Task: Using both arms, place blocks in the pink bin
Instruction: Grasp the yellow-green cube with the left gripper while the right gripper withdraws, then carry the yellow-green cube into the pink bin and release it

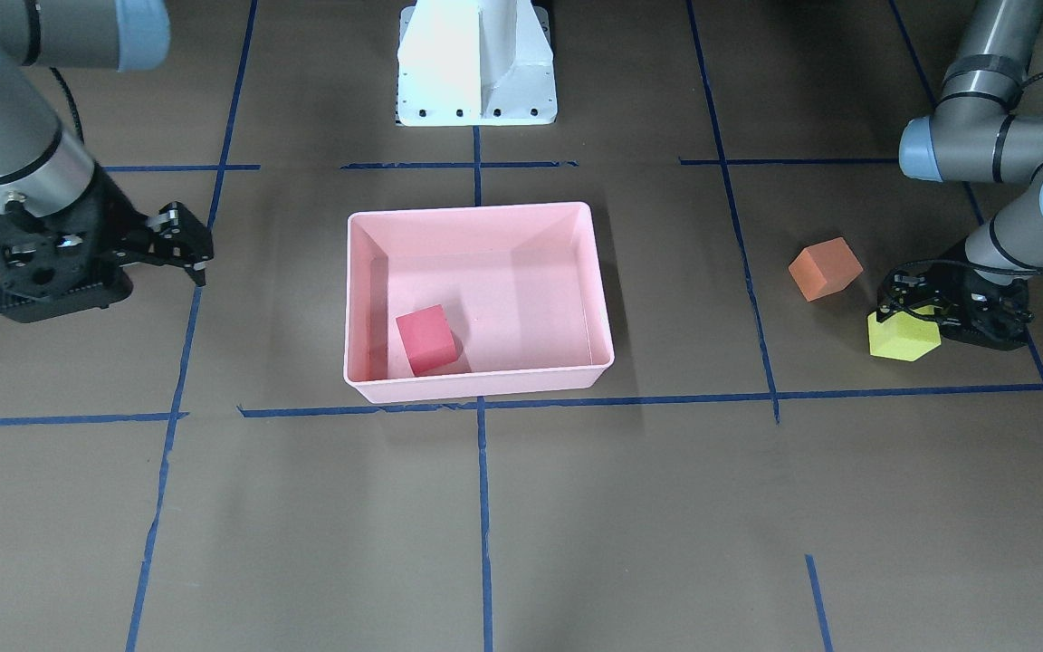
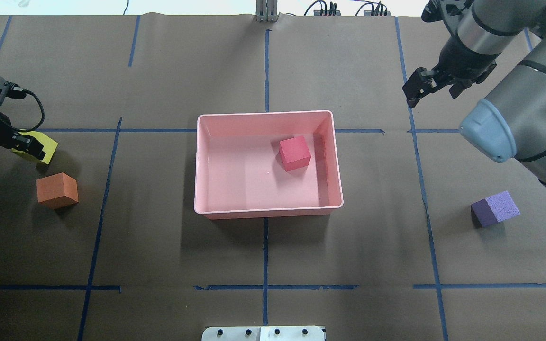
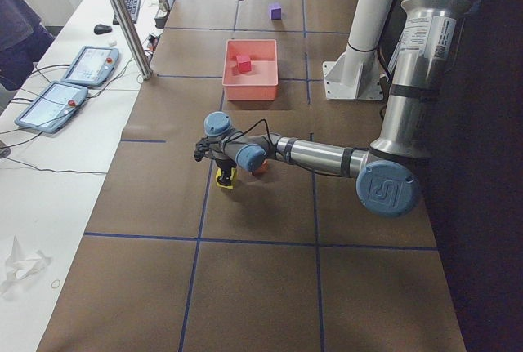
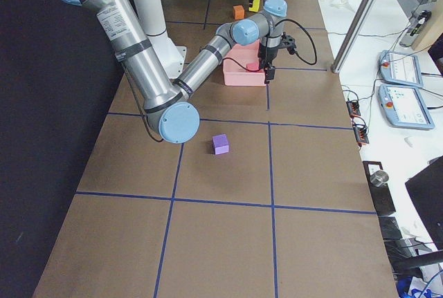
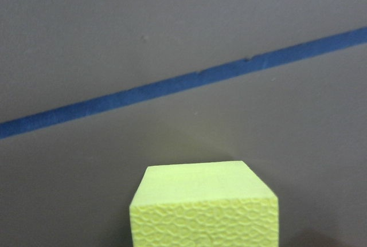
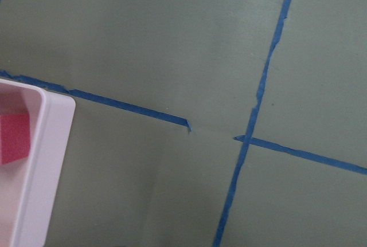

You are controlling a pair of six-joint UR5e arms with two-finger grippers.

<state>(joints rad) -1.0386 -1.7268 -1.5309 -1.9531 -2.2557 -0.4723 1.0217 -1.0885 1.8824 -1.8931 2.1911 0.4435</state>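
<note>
The pink bin [image 1: 476, 385] sits mid-table and holds the red-pink block [image 1: 426, 339], which rests near one corner in the overhead view [image 2: 295, 153]. My left gripper [image 1: 911, 312] is low at the table and closing on the yellow-green block [image 1: 904, 342], which fills the bottom of the left wrist view [image 5: 203, 207]. The orange block [image 1: 826, 268] lies on the table just beside it. My right gripper [image 2: 433, 92] is open and empty, raised beyond the bin's far right corner. The purple block [image 2: 495, 208] lies on the table under the right arm.
The white pedestal base [image 1: 476, 63] stands behind the bin. Blue tape lines [image 2: 266, 246] cross the brown table cover. Tablets and cables [image 3: 69, 82] lie on the side bench past the table's edge.
</note>
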